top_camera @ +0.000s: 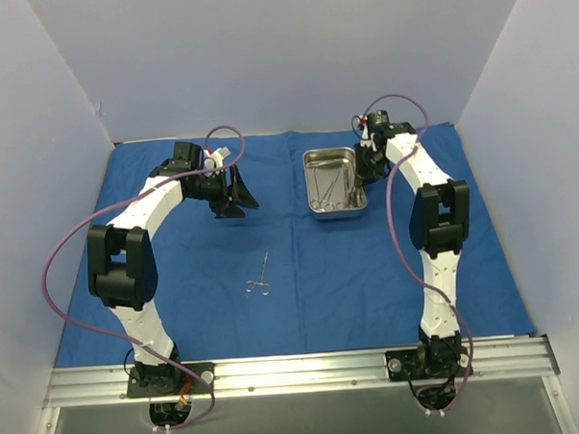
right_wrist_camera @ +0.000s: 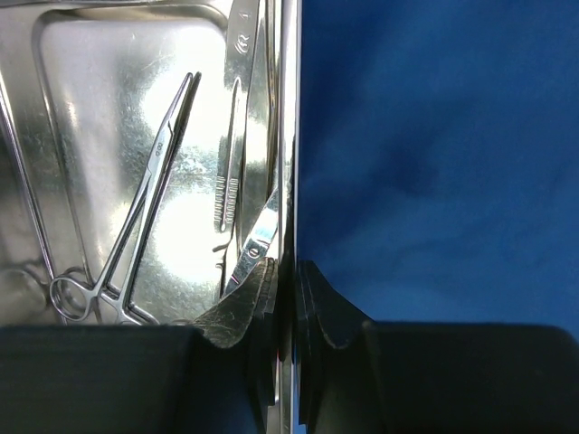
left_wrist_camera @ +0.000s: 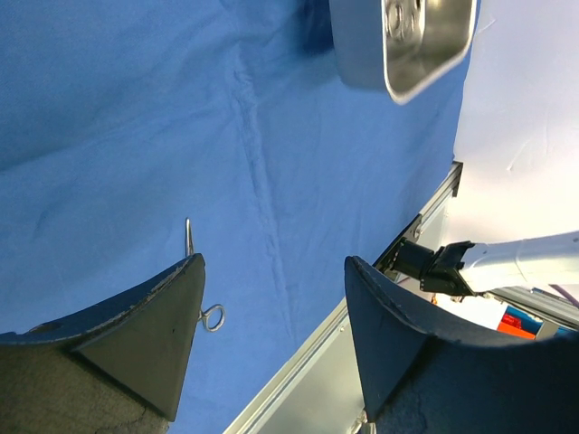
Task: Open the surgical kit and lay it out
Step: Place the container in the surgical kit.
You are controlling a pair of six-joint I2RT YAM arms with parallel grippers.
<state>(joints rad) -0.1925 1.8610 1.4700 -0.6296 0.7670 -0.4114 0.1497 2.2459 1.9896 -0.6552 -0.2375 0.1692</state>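
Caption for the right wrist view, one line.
Right gripper pinches the side wall of the steel tray; forceps and tweezers inside, blue cloth beside.

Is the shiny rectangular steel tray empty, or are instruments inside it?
Not empty: silver ring-handled forceps and tweezers lie inside the steel tray.

Bright, diffuse illumination from above: the pale walls (top_camera: 263, 55) are evenly lit, and the blue cloth (top_camera: 370, 290) carries only faint, soft-edged shadows. In the right wrist view, strong specular glare washes out much of the steel tray (right_wrist_camera: 90, 136) floor. In the 2 wrist views the near fingers are dark and soft-focused: left fingers (left_wrist_camera: 136, 362), right fingers (right_wrist_camera: 330, 316). Cloth creases in the left wrist view are soft.
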